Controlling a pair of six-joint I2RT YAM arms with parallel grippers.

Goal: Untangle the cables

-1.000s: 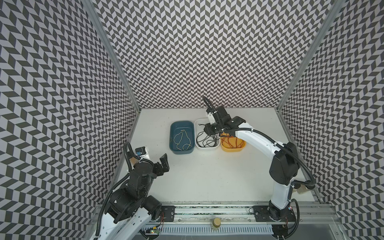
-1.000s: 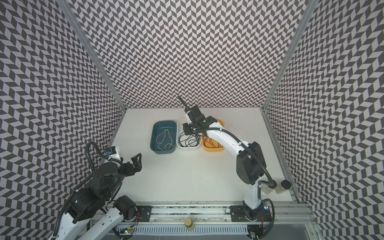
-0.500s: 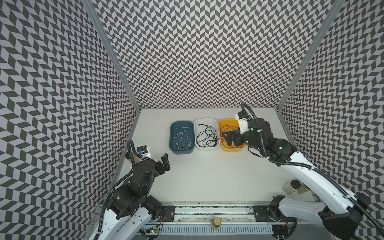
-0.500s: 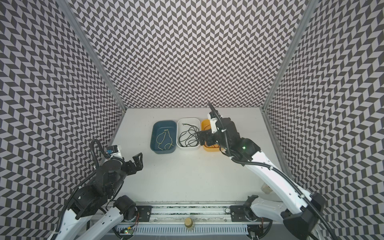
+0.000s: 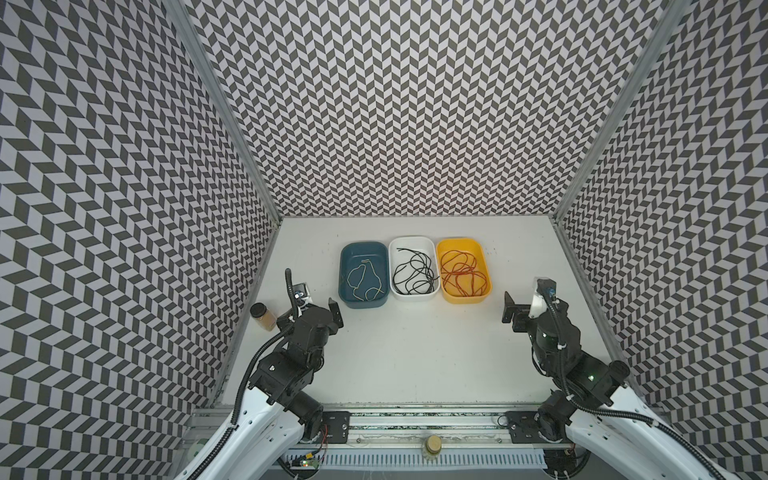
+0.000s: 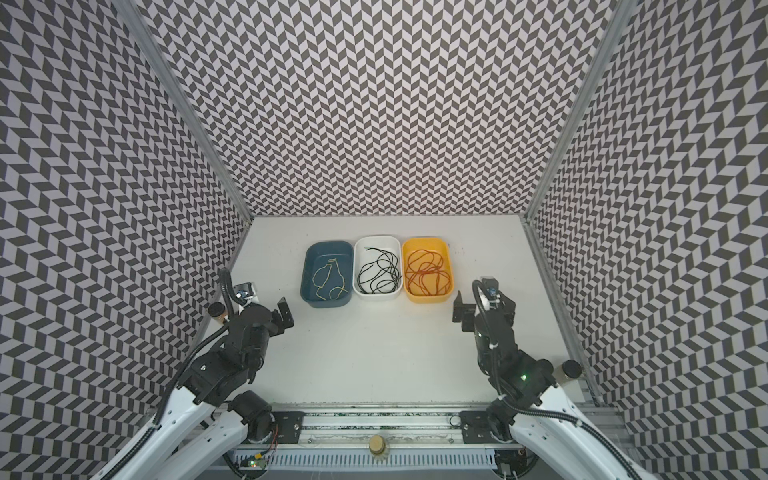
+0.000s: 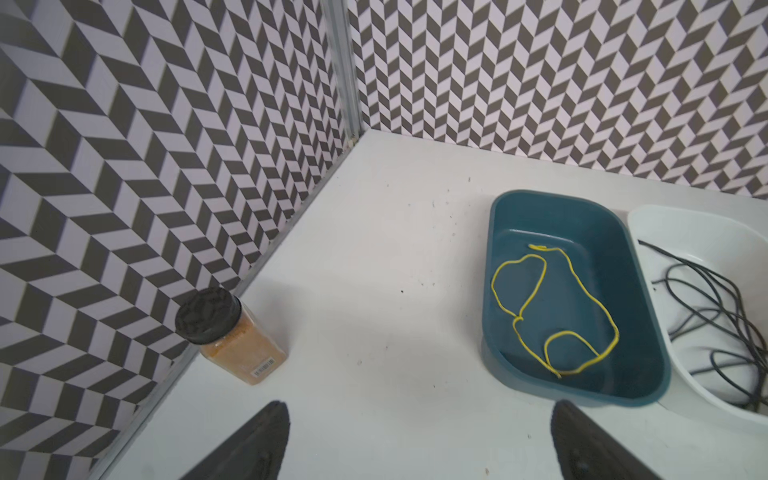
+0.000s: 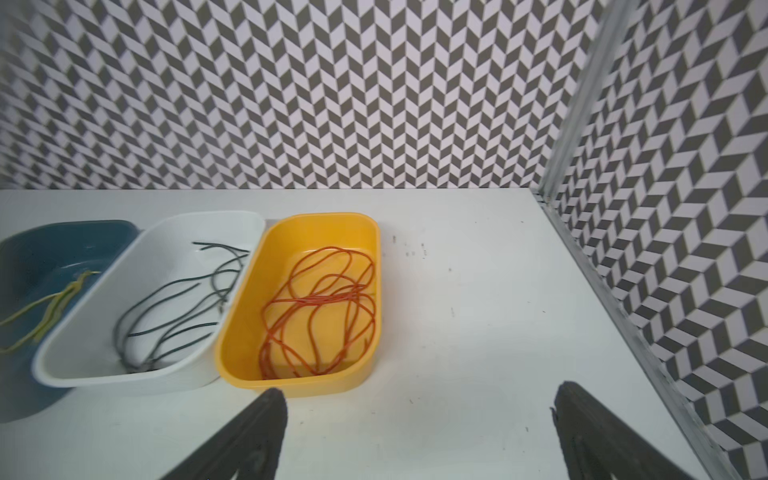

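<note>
Sorted one colour to a tray, in a row of three trays set side by side at the far middle of the table (image 5: 415,365). In the teal tray (image 5: 362,246), left end of the row: pale yellow cable (image 7: 516,319), lying in loose loops. In the white tray (image 5: 413,239), middle: black cable (image 5: 417,272), spread in crossing curves. In the yellow tray (image 5: 459,241), right end: orange-red cable (image 8: 320,299), coiled over itself.

Left gripper (image 7: 419,419) near the front left, above the table, jaws spread wide and holding nothing, aimed toward the teal tray. Right gripper (image 8: 419,409) near the front right, jaws likewise wide and empty, facing the yellow tray. Both well apart from the trays, with white tabletop between.

Near the left gripper, against the left wall: upright spice jar (image 7: 226,332), black lid, orange-brown contents. Behind the right arm, near the right wall: possibly a second jar (image 6: 568,371), mostly hidden, hard to tell.
</note>
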